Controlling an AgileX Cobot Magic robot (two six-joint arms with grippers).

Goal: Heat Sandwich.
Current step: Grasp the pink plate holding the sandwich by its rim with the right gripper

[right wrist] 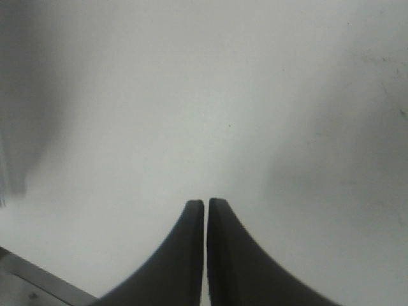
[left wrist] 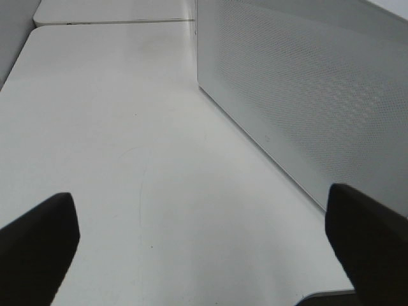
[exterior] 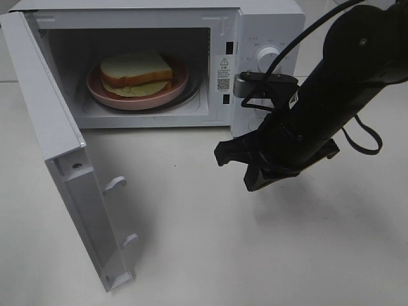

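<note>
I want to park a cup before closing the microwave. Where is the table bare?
Bare table lies between the open door and the right gripper, in front of the microwave. Crowded: its cavity, filled by the plate with the sandwich.

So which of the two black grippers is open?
The left gripper: its black fingers stand wide apart with nothing between them, while the right gripper is pinched shut.
</note>
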